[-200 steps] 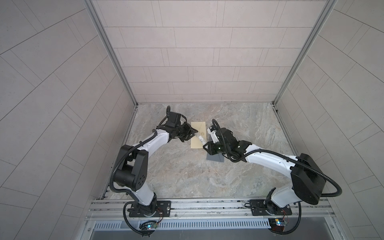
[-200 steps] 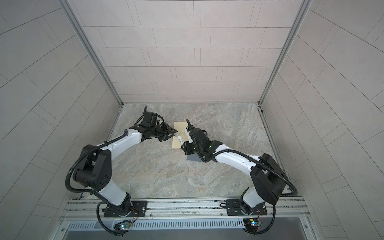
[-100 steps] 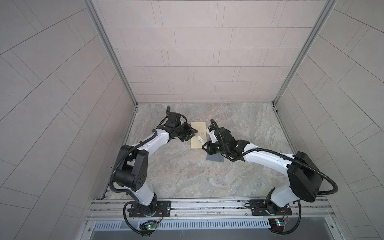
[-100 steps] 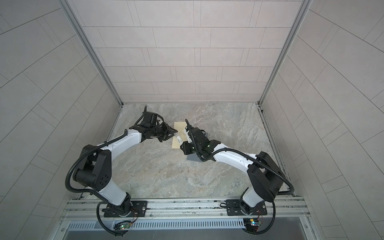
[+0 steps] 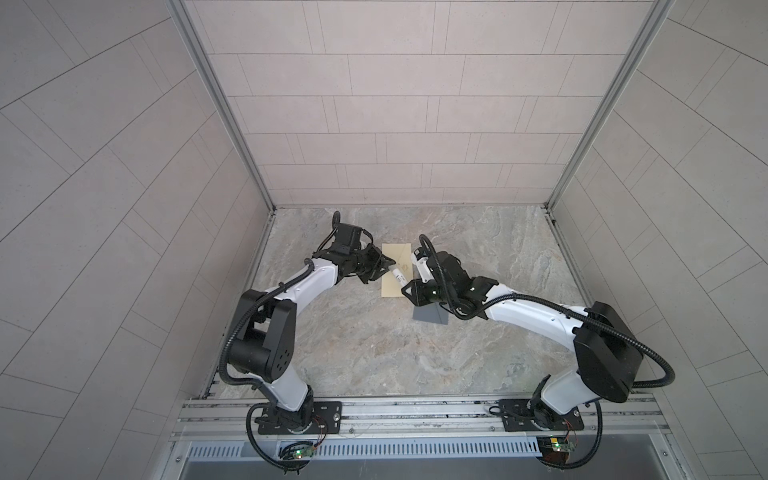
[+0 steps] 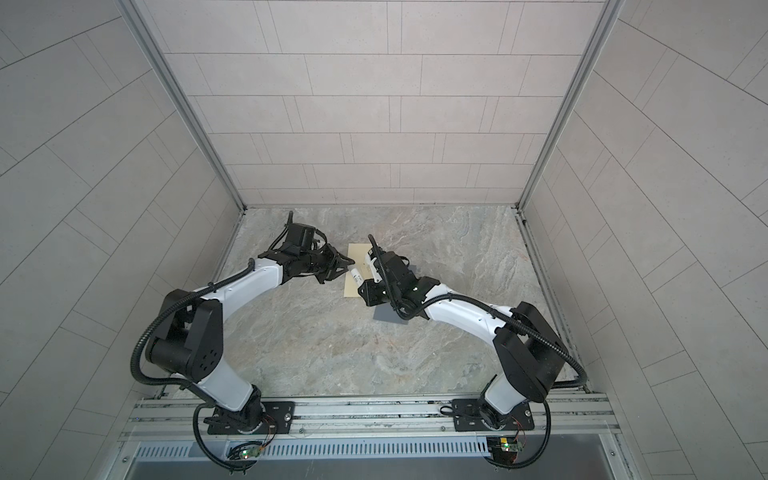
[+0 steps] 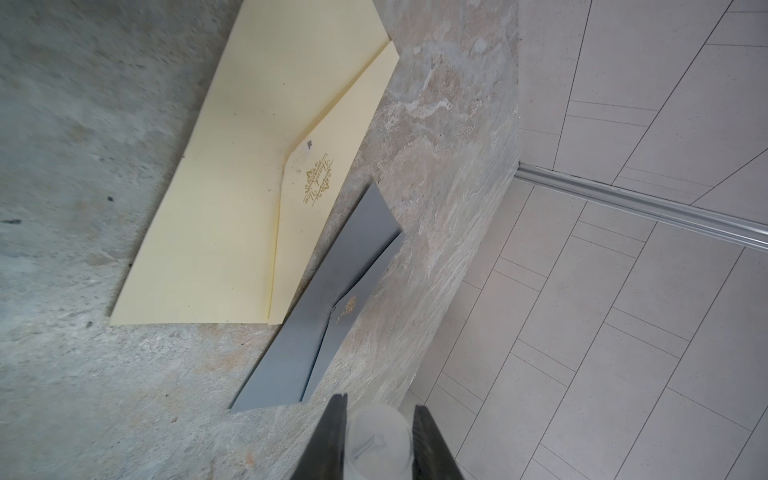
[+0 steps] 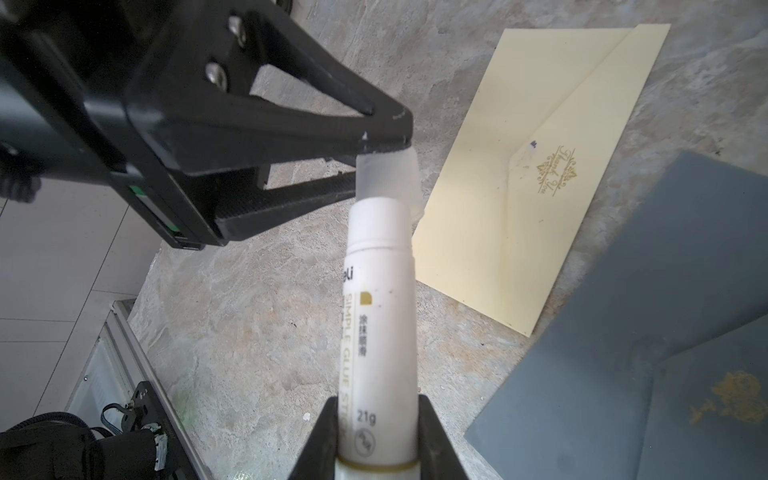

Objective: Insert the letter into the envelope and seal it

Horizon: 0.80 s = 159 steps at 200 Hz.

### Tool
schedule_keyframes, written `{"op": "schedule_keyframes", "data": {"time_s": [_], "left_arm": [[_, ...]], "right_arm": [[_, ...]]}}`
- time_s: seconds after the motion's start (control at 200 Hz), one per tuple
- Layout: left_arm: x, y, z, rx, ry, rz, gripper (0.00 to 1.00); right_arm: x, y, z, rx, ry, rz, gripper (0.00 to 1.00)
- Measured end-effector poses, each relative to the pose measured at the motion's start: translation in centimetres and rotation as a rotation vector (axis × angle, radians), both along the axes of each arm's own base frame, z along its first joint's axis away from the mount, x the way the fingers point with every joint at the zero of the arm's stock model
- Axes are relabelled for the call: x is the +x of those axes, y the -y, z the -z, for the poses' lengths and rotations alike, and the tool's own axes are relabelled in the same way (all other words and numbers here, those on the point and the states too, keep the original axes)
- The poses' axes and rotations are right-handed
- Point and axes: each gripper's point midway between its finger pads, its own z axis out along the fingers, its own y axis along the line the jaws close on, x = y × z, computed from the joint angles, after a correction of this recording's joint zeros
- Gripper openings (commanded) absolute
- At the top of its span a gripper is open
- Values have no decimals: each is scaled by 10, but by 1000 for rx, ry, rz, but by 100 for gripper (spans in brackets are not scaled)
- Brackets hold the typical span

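Fingers [image 8: 323, 440] of the right gripper [image 8: 377, 409] are clamped on the lower body of a white glue stick [image 8: 382, 311]; those of the left gripper [image 8: 374, 166] pinch its translucent cap [image 8: 388, 176]. Only the wrist views tell that much. The right wrist view shows the stick's printed label and its tip meeting the cap's mouth, though whether the cap is seated or just off cannot be told. The left wrist view shows the cap [image 7: 380, 440] as a blur between two black fingertips [image 7: 332, 436], and none of the stick's body.

Both top views reduce the glue stick [image 5: 398, 275] [image 6: 356, 274] to a small white bar, but they alone give the layout. It is held above the cream envelope [image 5: 392, 254], its long axis running from 5 o'clock at the right gripper to 11 o'clock at the left one, cap end toward 11. The cream envelope lies flat on the stone table [image 5: 374, 353], long axis 12 to 6, its pointed flap folded down with the tip toward 9 o'clock. A grey envelope [image 5: 430, 322] lies just beside it at 5 o'clock, partly hidden by the right gripper.
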Motion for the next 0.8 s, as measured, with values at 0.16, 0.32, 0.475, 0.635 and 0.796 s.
{"op": "schedule_keyframes", "data": {"time_s": [0.16,0.32,0.475,0.635,0.796], "left_arm": [[1,0,0,4,4,-1,11],[1,0,0,4,5,-1,11],[1,0,0,3,8,-1,11],[1,0,-1,2,9,-1,11],[1,0,-1,3,11,3,11]], "right_arm": [[1,0,2,-3,-3,1,0],[2,1,2,-2,-2,5,0],[3,2,2,-2,-1,7,0],[4,3,2,-1,-3,9,0],[4,4,4,-2,-7,6,0]]}}
